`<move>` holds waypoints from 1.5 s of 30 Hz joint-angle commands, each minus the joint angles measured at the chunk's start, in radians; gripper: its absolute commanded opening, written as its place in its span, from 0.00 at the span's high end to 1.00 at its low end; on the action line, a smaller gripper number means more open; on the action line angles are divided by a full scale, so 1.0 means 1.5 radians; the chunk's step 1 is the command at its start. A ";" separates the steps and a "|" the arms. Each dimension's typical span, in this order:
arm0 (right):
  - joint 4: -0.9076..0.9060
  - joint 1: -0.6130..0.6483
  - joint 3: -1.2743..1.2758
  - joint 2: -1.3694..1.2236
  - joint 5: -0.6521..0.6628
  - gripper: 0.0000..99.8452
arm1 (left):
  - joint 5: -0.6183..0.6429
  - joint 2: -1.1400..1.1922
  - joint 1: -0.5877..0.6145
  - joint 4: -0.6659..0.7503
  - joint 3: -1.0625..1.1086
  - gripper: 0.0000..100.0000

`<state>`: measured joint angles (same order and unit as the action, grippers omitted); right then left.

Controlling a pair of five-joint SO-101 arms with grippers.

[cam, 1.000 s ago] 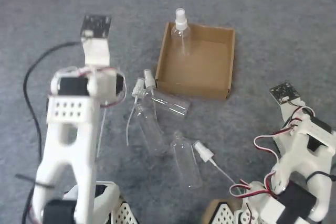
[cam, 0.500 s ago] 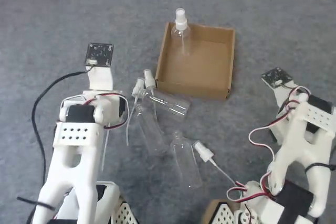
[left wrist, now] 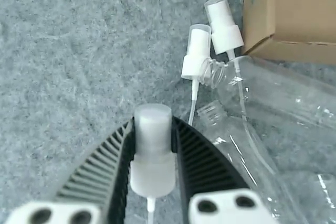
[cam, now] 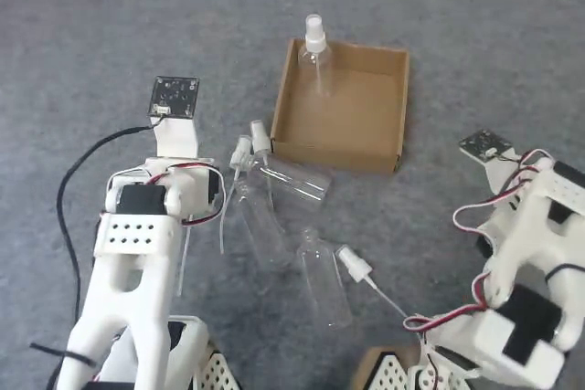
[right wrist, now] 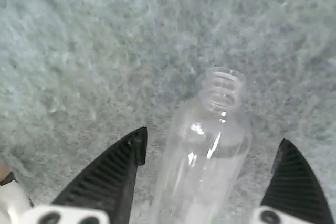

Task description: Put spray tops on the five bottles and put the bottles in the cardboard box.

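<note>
Near the front right corner of the counter, the right gripper is spread wide, and an open bottle lies between its fingers. The left gripper pinches a white spray top. Three bottles lie in the middle of the counter. Farther back sits the cardboard box, with a capped bottle at its far wall.

One bottle in cardboard box; three bottles lying before box.

Glossy clear plastic bottles, matt white plastic spray top, cardboard box, rough grey carpet
</note>
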<state>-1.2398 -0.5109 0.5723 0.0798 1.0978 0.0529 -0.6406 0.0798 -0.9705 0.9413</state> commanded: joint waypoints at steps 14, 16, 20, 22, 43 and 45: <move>0.031 -0.016 -0.079 -0.068 0.014 0.99 | -0.005 -0.032 -0.004 0.017 -0.005 0.99; 0.028 -0.016 -0.103 -0.068 0.011 0.99 | -0.005 -0.032 -0.004 0.017 -0.005 0.99; -0.028 0.007 -0.160 -0.026 -0.016 0.99 | -0.004 -0.034 -0.004 0.016 -0.026 0.99; -0.054 0.040 -0.183 0.017 -0.079 0.99 | -0.002 -0.035 -0.002 0.012 -0.048 0.99; 0.242 0.771 0.072 0.411 -0.521 0.99 | 0.089 -0.325 0.002 -0.058 -0.309 0.99; 0.306 0.816 0.132 0.430 -0.521 0.99 | 0.110 -0.329 0.001 -0.058 -0.319 0.99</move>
<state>-0.9774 0.5861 0.6506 0.6306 0.3368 0.1741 -1.1116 0.0798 -1.0579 0.5255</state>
